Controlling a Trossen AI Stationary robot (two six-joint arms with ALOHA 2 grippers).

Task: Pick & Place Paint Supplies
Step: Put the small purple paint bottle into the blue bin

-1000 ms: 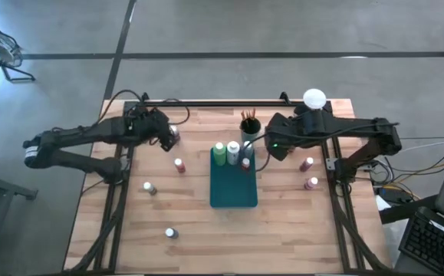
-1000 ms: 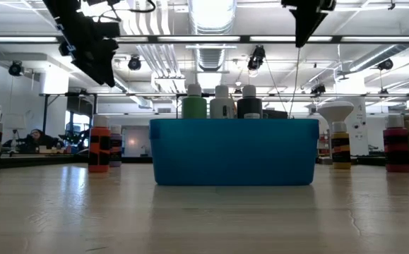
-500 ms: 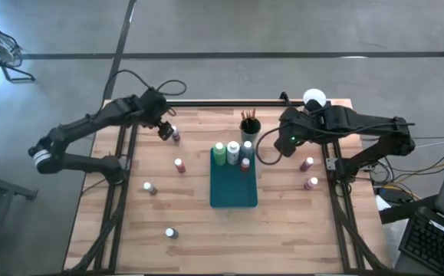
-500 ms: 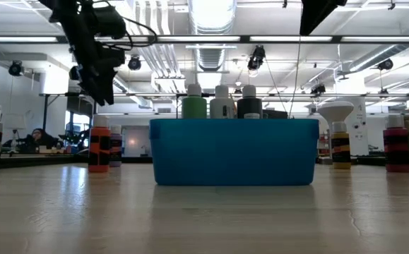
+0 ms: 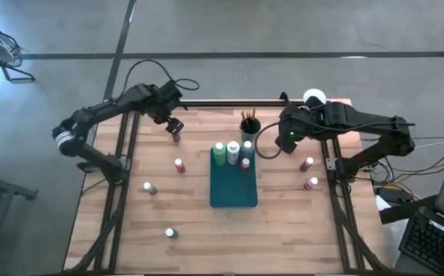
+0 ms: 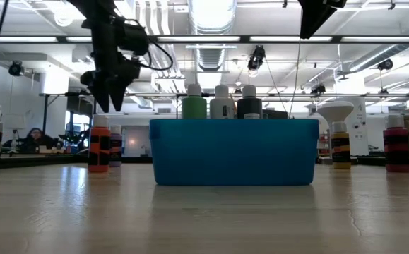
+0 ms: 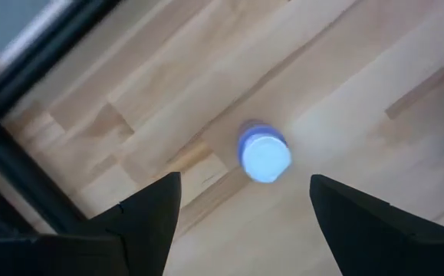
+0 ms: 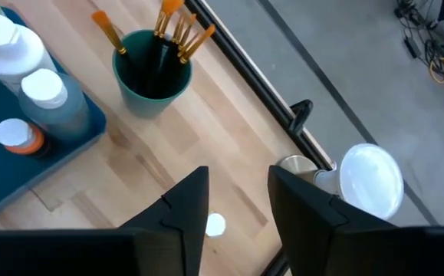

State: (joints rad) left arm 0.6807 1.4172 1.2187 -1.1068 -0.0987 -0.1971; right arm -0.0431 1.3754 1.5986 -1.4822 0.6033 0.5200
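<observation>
Below, round-capped purple bottle [image 7: 263, 156], wood-grain table [image 7: 344, 92]

Two dark multi-jointed arms with black looping cables; left arm [image 5: 99, 119] bears a pale band at its elbow, right arm [image 5: 360, 121] shows a green indicator light.

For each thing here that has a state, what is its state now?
Left pincer: open, above the purple bottle, holding nothing.
Right pincer: partly open, empty, raised beside the brush cup.
Purple bottle: upright, capped, on the table.
Tray: holds four upright capped bottles at its far end.
Brush cup: upright, brushes inside.
</observation>
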